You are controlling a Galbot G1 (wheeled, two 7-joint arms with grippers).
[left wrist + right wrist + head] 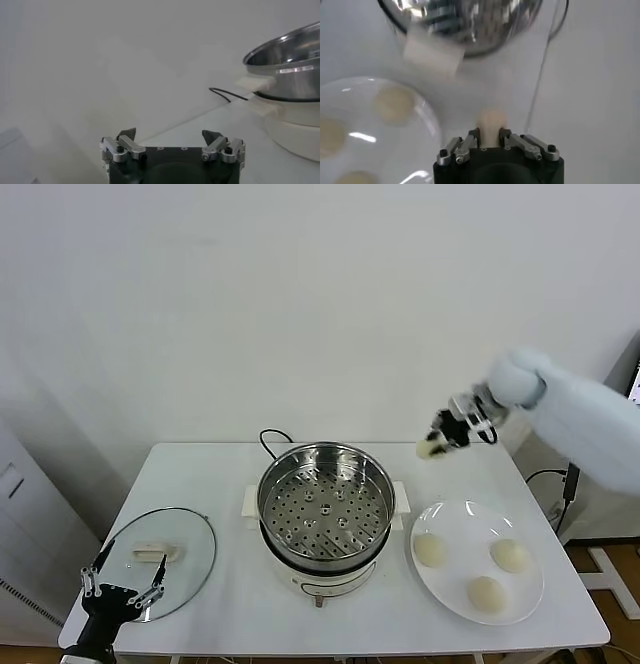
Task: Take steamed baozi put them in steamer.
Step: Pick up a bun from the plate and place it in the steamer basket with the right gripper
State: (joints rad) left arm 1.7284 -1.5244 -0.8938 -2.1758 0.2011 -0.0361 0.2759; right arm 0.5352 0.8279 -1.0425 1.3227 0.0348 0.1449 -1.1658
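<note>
My right gripper [437,444] hangs in the air to the right of the steamer [325,509], shut on one pale baozi [431,449]. In the right wrist view the bun [491,122] is squeezed between the fingers [473,136], above the table, with the steel pot [465,25] beyond it. Three more baozi [430,549] [509,555] [486,593] lie on the white plate [448,589] at the right. The steamer's perforated tray holds nothing. My left gripper [123,589] is parked open at the table's front left, over the glass lid [190,554].
The glass lid with its white handle [150,552] lies flat left of the steamer. A black cord [270,440] runs behind the pot. The steamer's cream base [295,125] shows in the left wrist view. The table's edges are near on the right and in front.
</note>
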